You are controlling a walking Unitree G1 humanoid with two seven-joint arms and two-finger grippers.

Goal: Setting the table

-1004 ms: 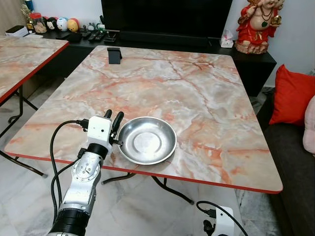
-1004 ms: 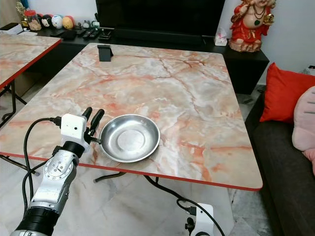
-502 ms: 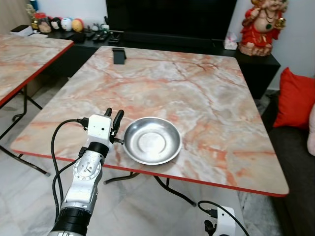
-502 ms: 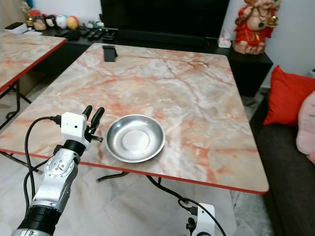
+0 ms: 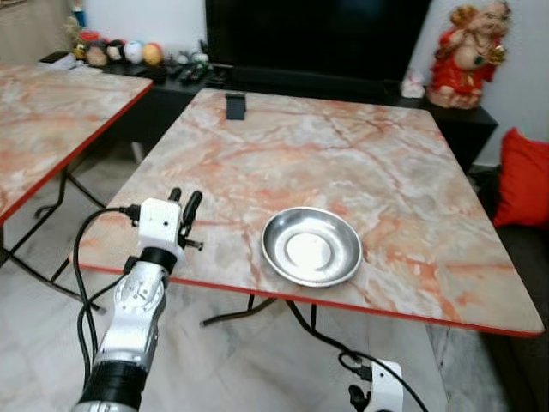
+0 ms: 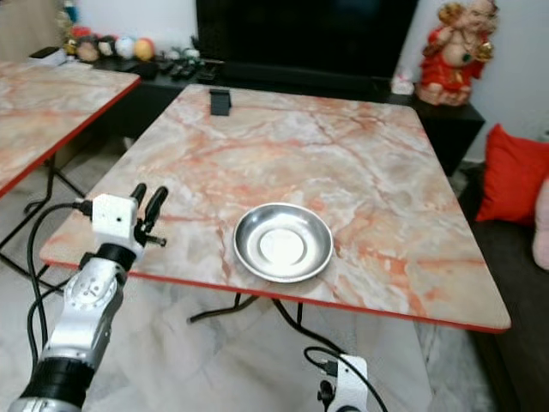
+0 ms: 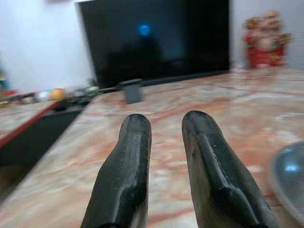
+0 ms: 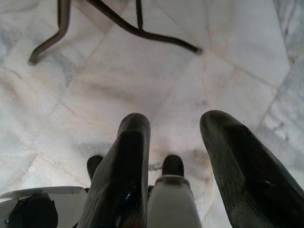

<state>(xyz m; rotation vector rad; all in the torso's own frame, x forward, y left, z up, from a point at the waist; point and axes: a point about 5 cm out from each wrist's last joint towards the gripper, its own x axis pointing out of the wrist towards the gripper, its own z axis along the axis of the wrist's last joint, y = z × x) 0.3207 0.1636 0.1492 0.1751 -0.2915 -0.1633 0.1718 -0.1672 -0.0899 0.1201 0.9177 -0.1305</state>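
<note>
Our worktop layout
Bowl [image 5: 310, 246] sits near the worktop's [image 5: 360, 163] front edge; our left gripper [image 5: 184, 203] well left.

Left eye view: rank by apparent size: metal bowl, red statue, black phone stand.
1. Round silver metal bowl, largest, though nearest the camera.
2. Red seated statue, farther back, so true size is unsure.
3. Small black phone stand, smallest.
</note>
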